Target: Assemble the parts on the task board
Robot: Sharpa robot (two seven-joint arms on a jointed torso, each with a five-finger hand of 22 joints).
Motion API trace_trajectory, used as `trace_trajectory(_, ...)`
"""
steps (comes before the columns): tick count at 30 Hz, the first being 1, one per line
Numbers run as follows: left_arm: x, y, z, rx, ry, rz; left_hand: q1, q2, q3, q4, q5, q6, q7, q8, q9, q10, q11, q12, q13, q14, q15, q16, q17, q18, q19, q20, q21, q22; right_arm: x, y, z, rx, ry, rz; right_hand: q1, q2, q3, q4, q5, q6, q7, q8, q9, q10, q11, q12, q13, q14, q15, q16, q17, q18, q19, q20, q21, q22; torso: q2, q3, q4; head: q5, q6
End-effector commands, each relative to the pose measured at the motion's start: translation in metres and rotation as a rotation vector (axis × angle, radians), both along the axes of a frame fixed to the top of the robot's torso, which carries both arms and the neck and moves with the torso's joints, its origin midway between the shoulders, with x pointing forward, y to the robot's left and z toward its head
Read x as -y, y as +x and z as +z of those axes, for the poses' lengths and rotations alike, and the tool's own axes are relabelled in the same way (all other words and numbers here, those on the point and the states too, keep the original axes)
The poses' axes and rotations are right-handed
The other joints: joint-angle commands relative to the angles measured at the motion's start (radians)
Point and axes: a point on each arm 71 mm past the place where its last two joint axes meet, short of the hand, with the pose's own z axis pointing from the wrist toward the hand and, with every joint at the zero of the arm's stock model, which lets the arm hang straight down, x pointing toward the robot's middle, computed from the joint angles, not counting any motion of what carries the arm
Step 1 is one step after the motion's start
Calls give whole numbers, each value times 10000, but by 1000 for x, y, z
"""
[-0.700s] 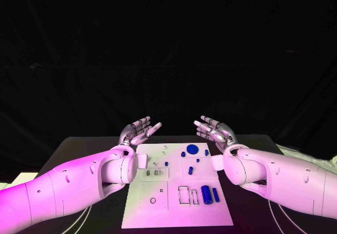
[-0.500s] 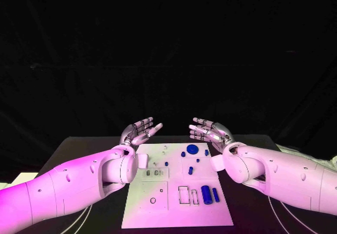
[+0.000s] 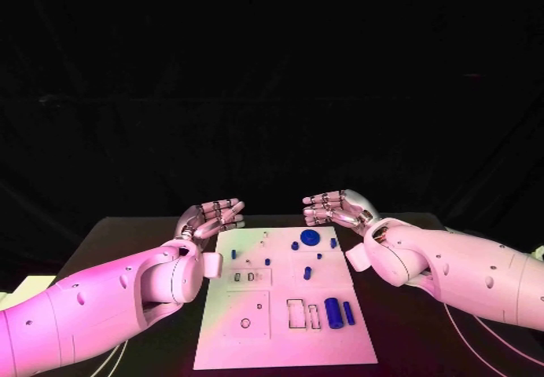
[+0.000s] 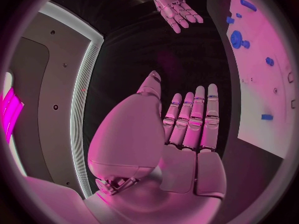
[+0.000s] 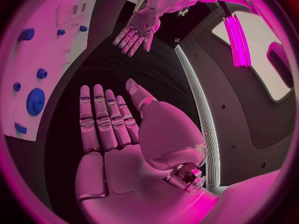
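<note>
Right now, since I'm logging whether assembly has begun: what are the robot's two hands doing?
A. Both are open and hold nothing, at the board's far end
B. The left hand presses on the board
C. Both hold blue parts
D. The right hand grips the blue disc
A: the left hand and right hand have straight, empty fingers beside the task board.

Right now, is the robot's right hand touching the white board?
Apart. In the right wrist view the right hand hangs open over the dark table, with a clear gap to the white board.
</note>
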Motion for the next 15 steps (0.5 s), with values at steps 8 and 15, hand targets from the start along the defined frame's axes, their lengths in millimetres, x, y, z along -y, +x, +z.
trace_trajectory(8, 3, -12, 19, 115, -659, -763, -123, 503, -192, -473, -17, 1165, 9, 144, 23, 1326, -263, 220, 26, 1442, -369, 229, 456, 198, 1586, -362, 390, 121, -4, 2, 22, 2455, -3125, 783, 98, -238, 292, -456, -16, 1058, 29, -21, 45, 1182, -361, -58, 38, 2215, -635, 384, 206, 232, 2046, -730, 1120, 345, 579, -90, 279, -254, 173)
trace_trajectory(15, 6, -26, 32, -143, -1200, -1200, -156, 588, -276, -612, -14, 1258, -9, 85, 16, 1468, -310, 195, 33, 1746, -458, 276, 685, 194, 1933, -463, 492, 172, -3, 7, 34, 2859, -4967, 797, 267, -472, 307, -477, 99, 1571, -195, 57, 69, 1918, -685, -6, 57, 3926, -1194, 1136, 740, 205, 3255, -1357, 2408, 997, 962, -154, 452, -437, 325)
